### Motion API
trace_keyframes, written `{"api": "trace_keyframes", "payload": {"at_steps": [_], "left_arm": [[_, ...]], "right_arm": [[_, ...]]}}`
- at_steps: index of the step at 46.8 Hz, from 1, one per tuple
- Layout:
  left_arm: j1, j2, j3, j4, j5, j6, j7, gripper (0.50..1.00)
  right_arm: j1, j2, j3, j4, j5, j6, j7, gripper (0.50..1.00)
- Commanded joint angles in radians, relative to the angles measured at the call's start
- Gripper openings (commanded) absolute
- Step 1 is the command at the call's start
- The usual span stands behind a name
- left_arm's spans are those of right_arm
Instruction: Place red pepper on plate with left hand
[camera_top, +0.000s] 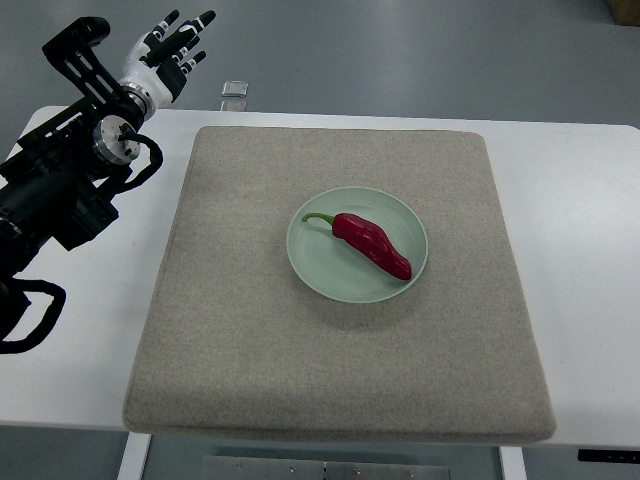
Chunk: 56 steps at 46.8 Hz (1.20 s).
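White counter (580, 200) carries a beige mat (250, 350) where the red pepper (372, 244) lies inside the plate (320, 262), task apparently done, left hand (165, 52) spread, empty, well apart.

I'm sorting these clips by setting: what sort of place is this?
Probably a lab or test bench, not a kitchen: a plain white table over bare grey floor, a beige mat as work surface, and just a pale green plate holding a red pepper.

A white counter (580, 250) carries a beige felt mat (250, 330) across its middle. Beyond its far edge lies grey floor (420, 50), evenly lit, with a small clear object (235, 92) there.
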Motion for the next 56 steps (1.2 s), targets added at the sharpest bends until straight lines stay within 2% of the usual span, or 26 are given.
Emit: {"api": "trace_keyframes", "payload": {"at_steps": [1,11,28,56], "left_arm": [[0.011,-0.01,-0.006,0.035,-0.054,-0.075,-0.002,0.992],[0.035,-0.021,-0.006,0.055,-0.167,-0.187,-0.012,0.992],[0.087,-0.018,0.004,0.046,-0.156,-0.193,-0.012,0.992],[0.032,-0.007,-0.002,0.046,-0.156,-0.186,-0.012,0.992]], "right_arm": [[0.0,0.0,0.0,0.0,0.0,0.0,0.0,0.928],[0.0,0.0,0.0,0.0,0.0,0.0,0.0,0.928],[0.0,0.0,0.0,0.0,0.0,0.0,0.0,0.928],[0.0,0.0,0.0,0.0,0.0,0.0,0.0,0.928]]}}
